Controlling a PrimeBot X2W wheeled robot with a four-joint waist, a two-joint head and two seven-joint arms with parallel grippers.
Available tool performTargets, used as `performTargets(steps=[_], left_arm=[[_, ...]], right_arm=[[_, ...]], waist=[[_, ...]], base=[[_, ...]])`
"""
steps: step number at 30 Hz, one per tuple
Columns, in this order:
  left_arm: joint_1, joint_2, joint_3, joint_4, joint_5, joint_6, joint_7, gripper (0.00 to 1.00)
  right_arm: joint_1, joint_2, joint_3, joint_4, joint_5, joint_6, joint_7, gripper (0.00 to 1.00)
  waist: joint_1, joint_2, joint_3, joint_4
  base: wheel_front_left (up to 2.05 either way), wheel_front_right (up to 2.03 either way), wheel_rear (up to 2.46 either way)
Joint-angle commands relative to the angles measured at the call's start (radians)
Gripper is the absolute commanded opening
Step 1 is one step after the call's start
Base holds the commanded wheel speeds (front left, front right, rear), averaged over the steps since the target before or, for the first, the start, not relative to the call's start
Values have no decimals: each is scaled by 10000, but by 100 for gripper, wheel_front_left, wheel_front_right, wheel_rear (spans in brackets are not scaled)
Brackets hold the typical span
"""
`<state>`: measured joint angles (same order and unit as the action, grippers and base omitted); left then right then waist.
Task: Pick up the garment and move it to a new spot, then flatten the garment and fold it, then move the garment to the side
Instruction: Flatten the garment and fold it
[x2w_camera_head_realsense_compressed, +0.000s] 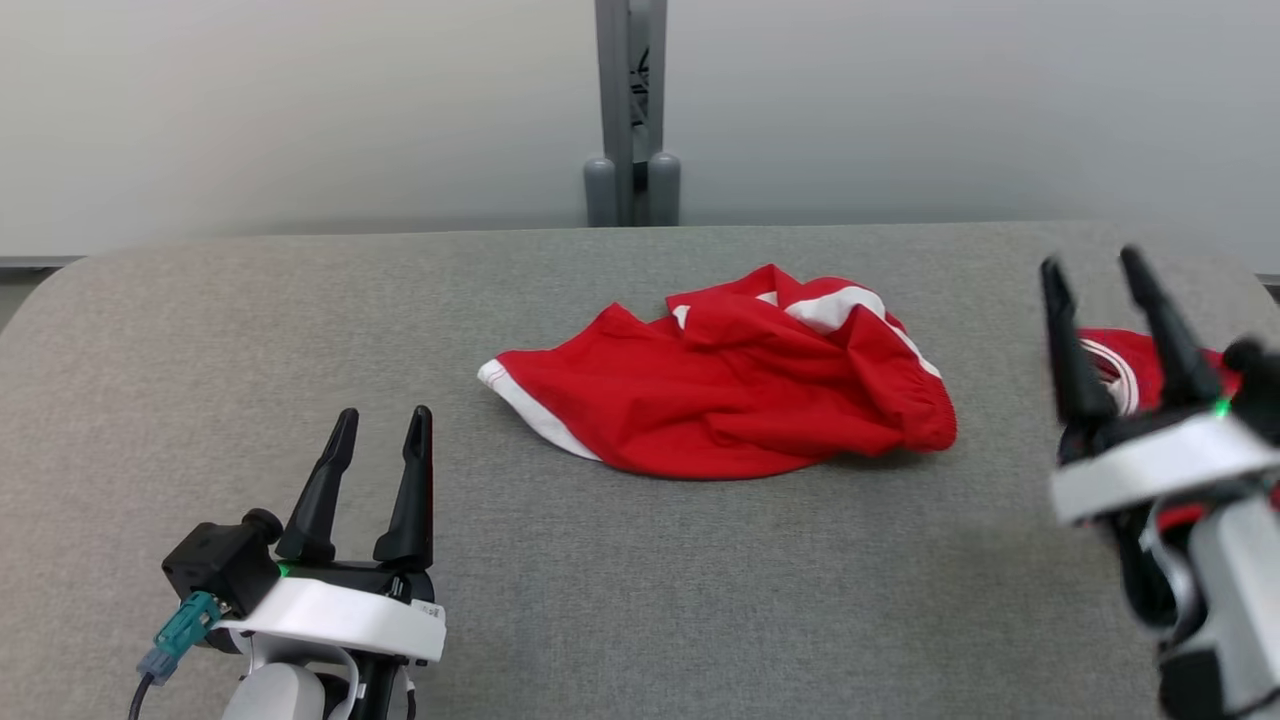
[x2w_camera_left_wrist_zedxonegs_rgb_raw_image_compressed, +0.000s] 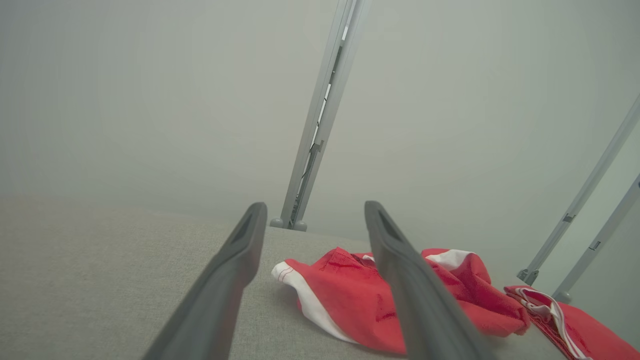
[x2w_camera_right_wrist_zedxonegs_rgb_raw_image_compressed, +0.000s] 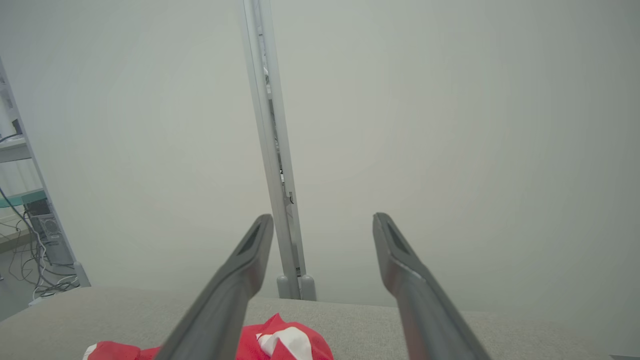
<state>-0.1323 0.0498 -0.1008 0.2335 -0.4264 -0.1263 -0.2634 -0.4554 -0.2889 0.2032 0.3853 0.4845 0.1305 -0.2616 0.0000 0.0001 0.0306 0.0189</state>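
Note:
A crumpled red garment (x2w_camera_head_realsense_compressed: 730, 385) with white trim lies in a heap near the middle of the grey table (x2w_camera_head_realsense_compressed: 250, 330); it shows too in the left wrist view (x2w_camera_left_wrist_zedxonegs_rgb_raw_image_compressed: 350, 295) and low in the right wrist view (x2w_camera_right_wrist_zedxonegs_rgb_raw_image_compressed: 285, 345). My left gripper (x2w_camera_head_realsense_compressed: 380, 425) hovers open at the lower left, well short of the garment, nothing between its fingers. My right gripper (x2w_camera_head_realsense_compressed: 1090, 270) is raised at the right edge, open and empty, its fingers (x2w_camera_right_wrist_zedxonegs_rgb_raw_image_compressed: 250, 260) pointing over the table's far side. Behind the right gripper lies a second red piece (x2w_camera_head_realsense_compressed: 1125, 365) with white stripes, partly hidden.
A grey metal post (x2w_camera_head_realsense_compressed: 632, 110) stands behind the table's far edge against a pale wall. In the left wrist view, slanted frame bars (x2w_camera_left_wrist_zedxonegs_rgb_raw_image_compressed: 590, 200) rise at the right. A shelf with cables (x2w_camera_right_wrist_zedxonegs_rgb_raw_image_compressed: 30, 240) sits off the table's left end in the right wrist view.

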Motion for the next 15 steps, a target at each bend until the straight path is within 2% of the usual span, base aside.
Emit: performTargets(steps=[1,2,7,15], left_arm=[[-85,26,59,-24,66,-26,-4,100],[-85,26,59,-24,66,-26,-4,100],[-7,32,157,71,41,-32,-4,100],[89,29,395,262,119,47,-4,100]], right_arm=[[936,424,-388,-898,-770,5,-29,100],[936,424,-388,-898,-770,5,-29,100],[2975,1649,-1188,-2286,-2058,5,-31,100],[3775,2122,-1088,-2407,-2416,5,-31,100]], waist=[[0,-1,66,-205],[0,-1,66,-205],[0,-1,79,-418],[0,-1,167,-609]], base=[[0,0,0],[0,0,0],[0,0,0],[0,0,0]])
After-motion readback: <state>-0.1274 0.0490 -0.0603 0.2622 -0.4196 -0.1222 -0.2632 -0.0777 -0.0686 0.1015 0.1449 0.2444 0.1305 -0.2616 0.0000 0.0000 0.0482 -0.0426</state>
